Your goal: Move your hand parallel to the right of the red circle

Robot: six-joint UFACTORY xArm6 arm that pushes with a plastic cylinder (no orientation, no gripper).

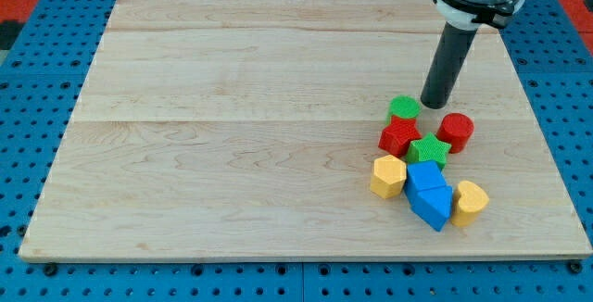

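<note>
One dark rod, no jaws at all, so the tool holds nothing; my tip (432, 104) sits on the surface (232, 135) just beside the green round-ish block (403, 108), at its 2 o'clock. Red circle (456, 131), the task's thing, lies near, at the tip's 4 o'clock, apart from it. Step in hand looks like the approach: tip is above-left of the circle, not level on its right. Next move probably calls for a swing round the circle's top to its 3 o'clock without nudging it. Outward: red star (399, 136), green star (429, 150), yellow hexagon (388, 175), blue blocks (429, 195), yellow block (470, 200), clustered and mostly touching. Blocks matte, chunky; surface pale grained wood.
</note>
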